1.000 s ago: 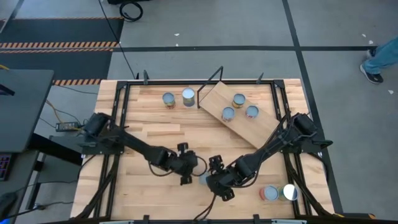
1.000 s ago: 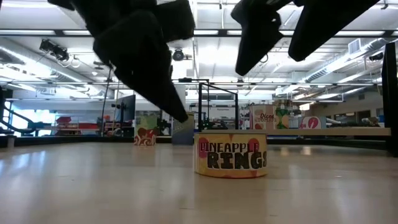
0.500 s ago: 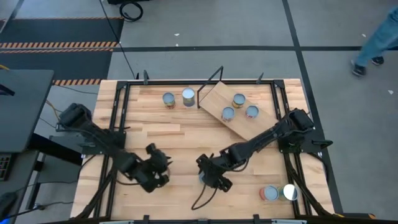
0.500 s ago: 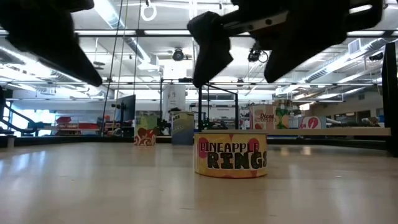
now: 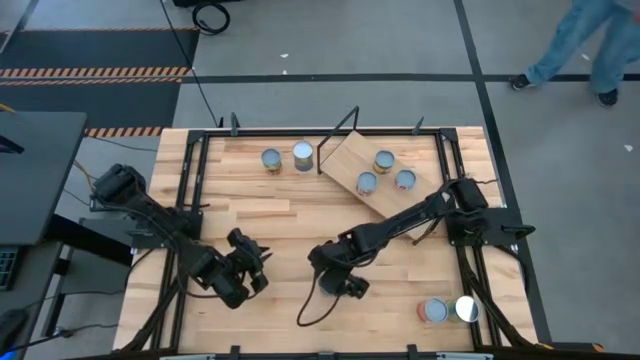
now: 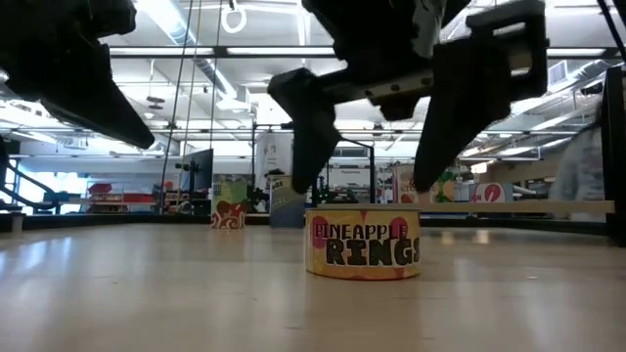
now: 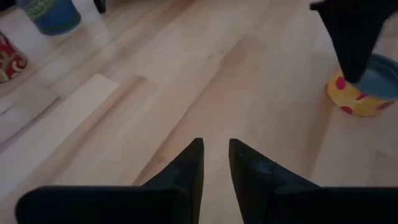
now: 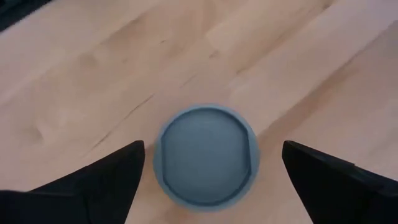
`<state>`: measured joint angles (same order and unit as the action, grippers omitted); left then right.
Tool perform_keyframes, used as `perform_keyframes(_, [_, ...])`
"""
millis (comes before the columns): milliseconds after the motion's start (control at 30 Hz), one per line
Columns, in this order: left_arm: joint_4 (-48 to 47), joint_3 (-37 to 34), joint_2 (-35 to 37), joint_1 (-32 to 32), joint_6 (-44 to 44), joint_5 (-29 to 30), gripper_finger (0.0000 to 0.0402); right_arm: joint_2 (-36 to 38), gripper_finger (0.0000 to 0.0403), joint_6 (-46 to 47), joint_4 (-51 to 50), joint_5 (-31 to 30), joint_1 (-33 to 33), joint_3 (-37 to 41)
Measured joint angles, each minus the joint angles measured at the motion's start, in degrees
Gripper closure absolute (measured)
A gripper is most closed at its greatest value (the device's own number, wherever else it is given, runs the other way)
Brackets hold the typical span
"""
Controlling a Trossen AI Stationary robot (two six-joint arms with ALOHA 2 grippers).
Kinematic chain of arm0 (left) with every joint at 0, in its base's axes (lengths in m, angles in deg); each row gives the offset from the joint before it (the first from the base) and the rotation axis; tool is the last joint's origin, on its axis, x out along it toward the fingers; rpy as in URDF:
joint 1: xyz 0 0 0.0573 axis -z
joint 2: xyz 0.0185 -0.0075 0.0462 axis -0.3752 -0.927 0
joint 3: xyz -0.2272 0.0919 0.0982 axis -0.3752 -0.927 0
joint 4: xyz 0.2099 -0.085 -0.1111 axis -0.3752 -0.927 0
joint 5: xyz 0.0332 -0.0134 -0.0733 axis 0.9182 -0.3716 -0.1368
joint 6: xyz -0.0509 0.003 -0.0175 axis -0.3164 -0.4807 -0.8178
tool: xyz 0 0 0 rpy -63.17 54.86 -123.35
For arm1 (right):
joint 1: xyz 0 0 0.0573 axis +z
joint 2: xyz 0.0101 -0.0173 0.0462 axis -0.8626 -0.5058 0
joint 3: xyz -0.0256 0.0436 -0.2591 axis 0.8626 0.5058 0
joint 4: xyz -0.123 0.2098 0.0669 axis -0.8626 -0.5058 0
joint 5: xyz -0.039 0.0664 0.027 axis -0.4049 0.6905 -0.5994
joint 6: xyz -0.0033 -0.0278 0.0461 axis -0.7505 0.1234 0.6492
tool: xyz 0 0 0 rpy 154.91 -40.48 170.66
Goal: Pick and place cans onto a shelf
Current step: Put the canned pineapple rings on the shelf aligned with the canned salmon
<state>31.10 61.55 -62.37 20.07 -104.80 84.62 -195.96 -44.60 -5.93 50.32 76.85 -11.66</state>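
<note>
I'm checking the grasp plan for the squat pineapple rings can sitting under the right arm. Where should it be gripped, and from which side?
Grip the pineapple rings can across its curved side wall, coming straight down from above. It stands upright with its flat round top up, and it is low and wide, so opposite sides suit two fingers. The right tool hangs open above it, a finger on each side.

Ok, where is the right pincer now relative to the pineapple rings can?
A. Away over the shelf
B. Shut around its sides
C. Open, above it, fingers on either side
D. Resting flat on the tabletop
C: the right pincer hangs open over the pineapple rings can, one finger on each side, touching neither.
</note>
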Motion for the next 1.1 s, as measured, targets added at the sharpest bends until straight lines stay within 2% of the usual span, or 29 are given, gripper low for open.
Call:
perform_keyframes(167, [-0.6,0.0,0.0,-1.6,0.3,0.8,0.032,-1.6,0.0004,-6.8,-0.2,-0.8,0.2,-0.9])
perform_keyframes(467, [-1.4,0.0,0.0,-2.2,0.8,1.3,0.0319,-3.6,0.0021,-13.5,-0.5,0.6,-0.6,-1.0])
perform_keyframes(667, [-1.6,0.0,0.0,-2.2,0.9,2.0,0.0319,-4.0,0.0051,-13.5,-0.7,0.5,-0.9,-1.0])
perform_keyframes(833, [-1.8,0.0,0.0,-2.2,1.0,2.1,0.0319,-3.9,0.0092,-12.9,-0.6,0.0,-0.5,-0.9])
perform_keyframes(933, [-2.0,0.0,0.0,-2.1,1.6,2.1,0.0319,-3.2,0.0115,-10.8,-1.3,-1.1,0.0,-0.9])
perform_keyframes(1100, [-2.8,0.0,0.0,-2.4,4.8,2.0,0.0319,1.2,0.0116,-2.7,-6.6,-5.5,0.2,-0.9])
